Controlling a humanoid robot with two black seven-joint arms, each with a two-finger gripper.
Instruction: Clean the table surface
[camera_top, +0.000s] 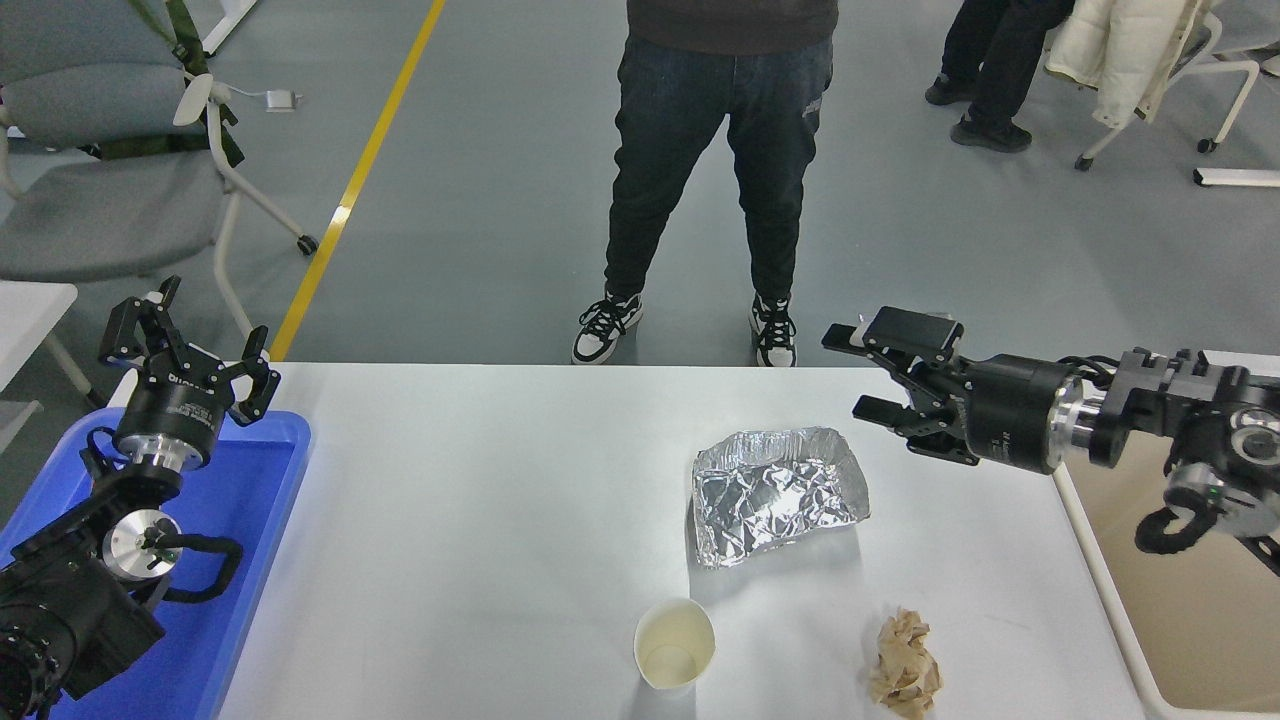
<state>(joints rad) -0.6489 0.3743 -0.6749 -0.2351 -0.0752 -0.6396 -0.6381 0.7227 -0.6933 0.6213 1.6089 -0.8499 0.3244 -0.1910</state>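
The white table surface (480, 520) carries a crumpled silver foil tray (775, 495) right of centre, an upright paper cup (675, 645) near the front edge, and a crumpled brown paper wad (905, 665) at the front right. My right gripper (860, 375) reaches in from the right, held level above the table just right of and beyond the foil tray, open, holding nothing. My left gripper (190, 345) stays parked at the lower left above the blue tray, fingers spread open and empty.
A blue plastic tray (235, 560) sits at the table's left edge and a beige tub (1180, 610) at its right edge. A person's legs (715, 180) stand at the far side. A grey chair (110, 170) stands at the back left.
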